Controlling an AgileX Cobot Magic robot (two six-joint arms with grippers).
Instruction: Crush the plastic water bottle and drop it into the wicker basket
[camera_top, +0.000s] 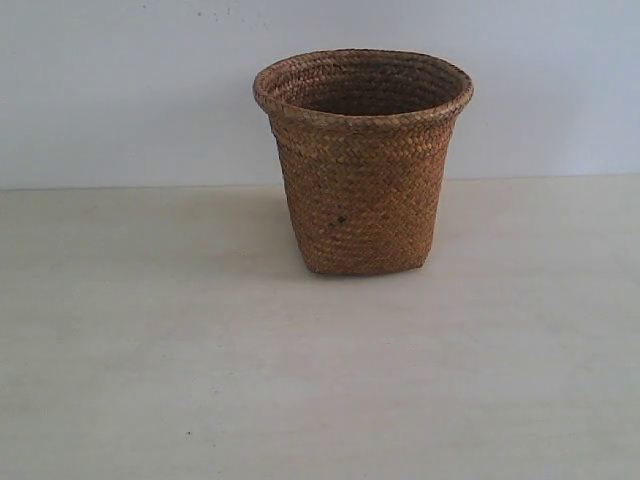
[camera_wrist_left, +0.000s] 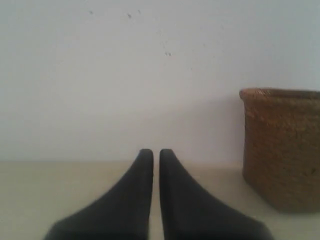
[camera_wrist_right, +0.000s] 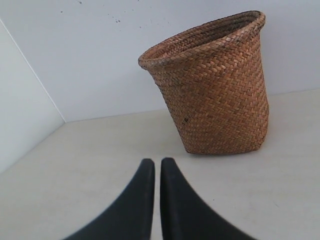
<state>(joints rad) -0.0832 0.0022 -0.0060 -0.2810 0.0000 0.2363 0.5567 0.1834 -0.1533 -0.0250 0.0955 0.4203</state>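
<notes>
The brown wicker basket (camera_top: 362, 165) stands upright on the pale table, near the back wall, and it also shows in the left wrist view (camera_wrist_left: 282, 147) and the right wrist view (camera_wrist_right: 212, 87). No plastic water bottle shows in any view. My left gripper (camera_wrist_left: 156, 153) is shut with nothing between its black fingers, short of the basket and to one side of it. My right gripper (camera_wrist_right: 157, 162) is shut too and holds nothing, well above the table and back from the basket. Neither gripper appears in the exterior view.
The table (camera_top: 150, 350) is a pale, bare surface running up to a white back wall (camera_top: 120, 90). A side wall (camera_wrist_right: 20, 115) meets the back wall in a corner beside the basket.
</notes>
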